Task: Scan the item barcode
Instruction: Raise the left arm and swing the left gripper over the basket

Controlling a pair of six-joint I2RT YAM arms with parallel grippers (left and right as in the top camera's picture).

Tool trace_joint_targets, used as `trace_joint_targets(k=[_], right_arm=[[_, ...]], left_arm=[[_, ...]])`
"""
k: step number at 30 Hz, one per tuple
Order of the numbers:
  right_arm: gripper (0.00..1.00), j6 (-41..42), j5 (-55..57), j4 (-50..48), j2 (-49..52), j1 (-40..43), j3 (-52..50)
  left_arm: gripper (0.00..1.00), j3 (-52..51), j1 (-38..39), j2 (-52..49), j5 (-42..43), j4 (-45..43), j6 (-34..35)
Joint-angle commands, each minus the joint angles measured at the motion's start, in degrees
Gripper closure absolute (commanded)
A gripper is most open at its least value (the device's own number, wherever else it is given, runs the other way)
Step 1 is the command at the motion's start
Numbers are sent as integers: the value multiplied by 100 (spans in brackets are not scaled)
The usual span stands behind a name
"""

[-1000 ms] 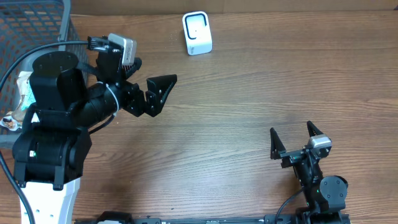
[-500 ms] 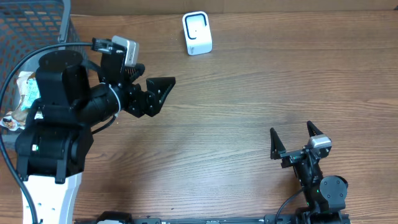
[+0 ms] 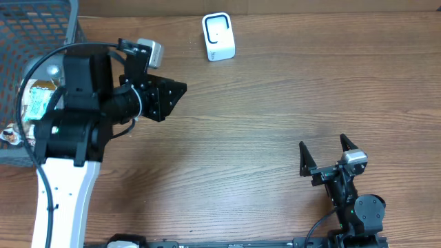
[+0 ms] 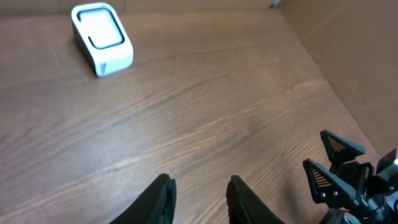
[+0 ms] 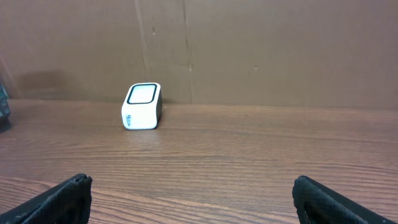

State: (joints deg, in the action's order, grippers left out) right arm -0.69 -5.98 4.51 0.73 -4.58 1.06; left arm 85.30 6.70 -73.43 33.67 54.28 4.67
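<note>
though the packet (image 3: pixel 34 103) bears print, it reads blurred.

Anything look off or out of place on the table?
Nothing stands out. The scanner stands upright on the table, the packets sit inside the basket, and the left pincer and right pincer hold nothing.

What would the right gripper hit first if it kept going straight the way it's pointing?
Probably the brown cardboard wall behind the table. The right gripper points along bare wood toward it, and the white scanner sits left of that line. Depth is hard to judge.
</note>
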Motion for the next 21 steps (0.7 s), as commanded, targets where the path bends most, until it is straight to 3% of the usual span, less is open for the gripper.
trace_joint_targets(k=[1,9,14,21], right_arm=[[0,-22,7,-24,-57,11,-61],[0,-24,7,-24,-57,11,-61],[0,-24,7,-24,-57,11,-61],[0,-22,7,-24,-57,11,-61]], left_arm=[[74,144,7,-227,42,42,-15],[80,144,9,-699,42,411,4],[96,144,9,-866,42,522,4],[96,149,7,-868,37,455,192]])
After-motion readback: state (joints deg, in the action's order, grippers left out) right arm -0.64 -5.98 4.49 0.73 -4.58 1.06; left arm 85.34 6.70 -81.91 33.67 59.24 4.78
